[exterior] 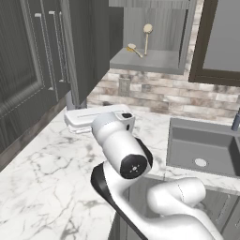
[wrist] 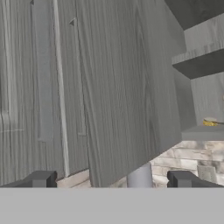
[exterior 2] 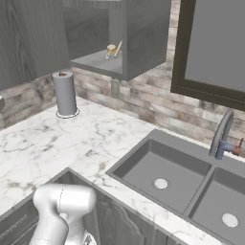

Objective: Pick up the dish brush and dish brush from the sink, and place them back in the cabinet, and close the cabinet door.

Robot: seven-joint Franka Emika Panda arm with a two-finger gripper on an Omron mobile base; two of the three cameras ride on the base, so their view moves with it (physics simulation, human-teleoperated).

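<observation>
Grey wood-grain cabinet door (wrist: 127,87) stands open; gripper (wrist: 111,179), jaws wide and empty, should push its outer face squarely shut.

cabinet door (wrist: 127,87) swung open | fingers (wrist: 41,178) spread wide | shelf (wrist: 203,133) right

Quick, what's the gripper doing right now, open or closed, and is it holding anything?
White arm's two-finger gripper: open, jaws spread wide, holding nothing, facing the grey wood-grain cabinet door.

Two dish brushes (exterior: 147,29) (exterior: 131,47) (both shelved), one paper-towel roll (exterior 2: 64,93), two sink basins (exterior 2: 158,165) (exterior 2: 225,201).
</observation>
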